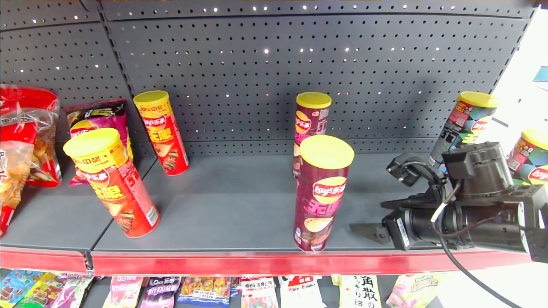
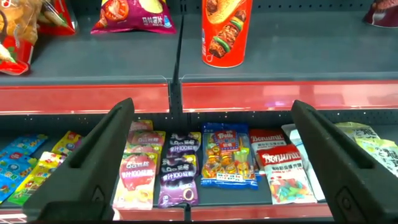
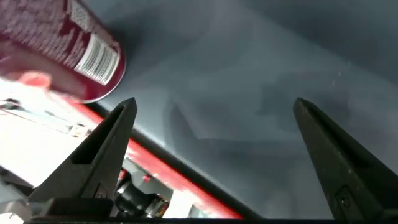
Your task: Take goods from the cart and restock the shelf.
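A maroon chip can (image 1: 321, 192) with a yellow lid stands upright at the front edge of the grey shelf (image 1: 231, 201). A second maroon can (image 1: 311, 115) stands behind it. My right gripper (image 1: 368, 216) sits just right of the front can, low over the shelf, open and holding nothing. In the right wrist view its fingers (image 3: 214, 106) frame bare shelf, with the maroon can's base (image 3: 68, 43) off to one side. My left gripper (image 2: 212, 106) is open and holds nothing, level with the shelf's red front lip (image 2: 280, 96), below a red can (image 2: 225, 31).
Two red cans (image 1: 113, 184) (image 1: 162, 132) and chip bags (image 1: 98, 124) fill the shelf's left part. Two multicoloured cans (image 1: 469, 119) (image 1: 531, 154) stand at the far right. Bare shelf lies between the red and maroon cans. Small snack bags (image 2: 227, 155) line the lower shelf.
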You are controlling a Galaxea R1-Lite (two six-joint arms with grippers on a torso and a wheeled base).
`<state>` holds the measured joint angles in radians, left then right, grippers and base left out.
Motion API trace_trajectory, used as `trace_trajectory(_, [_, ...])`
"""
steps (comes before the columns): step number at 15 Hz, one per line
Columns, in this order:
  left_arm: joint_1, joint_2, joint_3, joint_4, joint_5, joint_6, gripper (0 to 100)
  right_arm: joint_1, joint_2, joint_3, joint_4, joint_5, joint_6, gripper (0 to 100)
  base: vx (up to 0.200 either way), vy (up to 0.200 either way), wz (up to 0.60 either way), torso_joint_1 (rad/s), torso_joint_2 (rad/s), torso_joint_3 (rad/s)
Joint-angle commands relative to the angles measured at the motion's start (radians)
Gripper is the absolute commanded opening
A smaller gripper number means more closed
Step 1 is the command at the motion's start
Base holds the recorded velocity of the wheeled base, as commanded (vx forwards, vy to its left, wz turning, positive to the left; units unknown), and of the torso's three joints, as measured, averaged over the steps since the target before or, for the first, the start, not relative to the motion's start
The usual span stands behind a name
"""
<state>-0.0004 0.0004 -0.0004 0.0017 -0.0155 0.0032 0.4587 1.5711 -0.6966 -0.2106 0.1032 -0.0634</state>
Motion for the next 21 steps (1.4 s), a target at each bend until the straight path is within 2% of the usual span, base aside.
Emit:
trace_trajectory(1, [-0.001,0.000,0.000,0.000,0.000,0.000,100,0.021,0.030,-0.009,0.000,-0.010,-0.003,100,0.000,0.000,0.00,0.000,0.00,0.000])
trace_trajectory(12, [-0.001,0.000,0.000,0.000,0.000,0.001,100,0.069,0.113,-0.090,0.000,-0.019,-0.004,100,0.000,0.000,0.00,0.000,0.00,0.000])
trace_trajectory(21, [0.000,0.000,0.000,0.000,0.000,0.000,100,0.103,0.116,-0.093,0.000,-0.023,-0.004,100,0.000,0.000,0.00,0.000,0.00,0.000])
